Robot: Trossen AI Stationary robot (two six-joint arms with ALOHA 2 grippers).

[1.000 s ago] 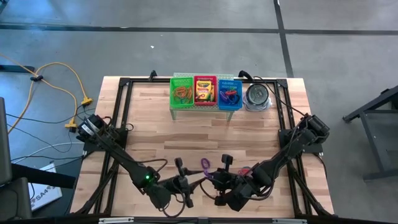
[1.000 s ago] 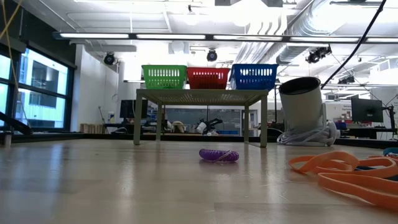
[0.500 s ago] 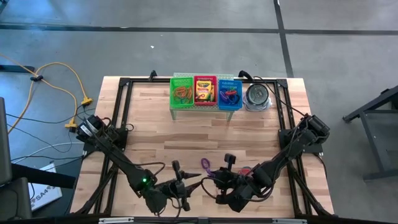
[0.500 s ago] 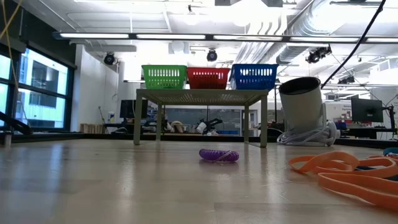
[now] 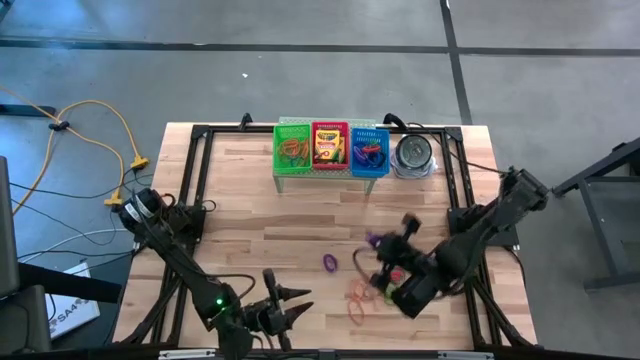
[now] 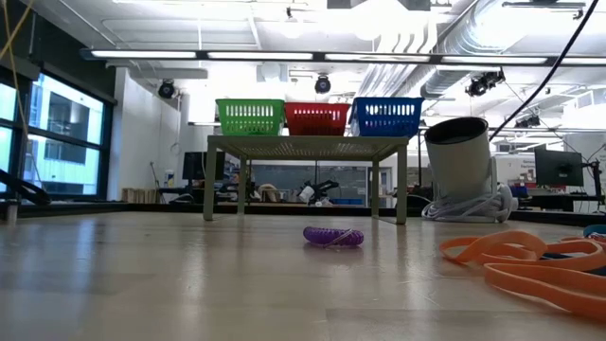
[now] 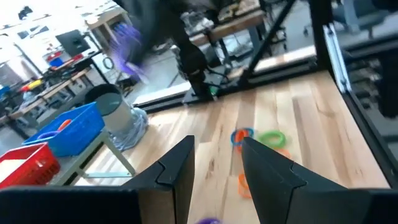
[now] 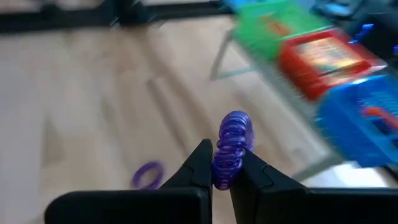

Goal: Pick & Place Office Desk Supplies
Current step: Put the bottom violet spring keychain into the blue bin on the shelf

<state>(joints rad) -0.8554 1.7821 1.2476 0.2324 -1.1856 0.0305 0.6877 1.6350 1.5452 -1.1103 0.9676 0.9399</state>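
Purple coiled rubber-band loop (image 8: 231,149) sat pinched upright between the right gripper (image 8: 221,165) fingertips, lifted above the wooden table (image 5: 250,210), short of the blue plastic mesh basket (image 5: 369,150). Judged light, soft, springy; a mid-coil pinch suits it. Right arm reached inward, raised. Left gripper (image 7: 216,163) was held well above the table at the near edge, fingers parted, empty.

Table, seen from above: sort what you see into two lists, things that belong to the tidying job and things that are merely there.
Job:
purple band in right tool
loose purple band
orange bands
crayon box
blue basket

Merely there:
green basket
red basket
metal tin
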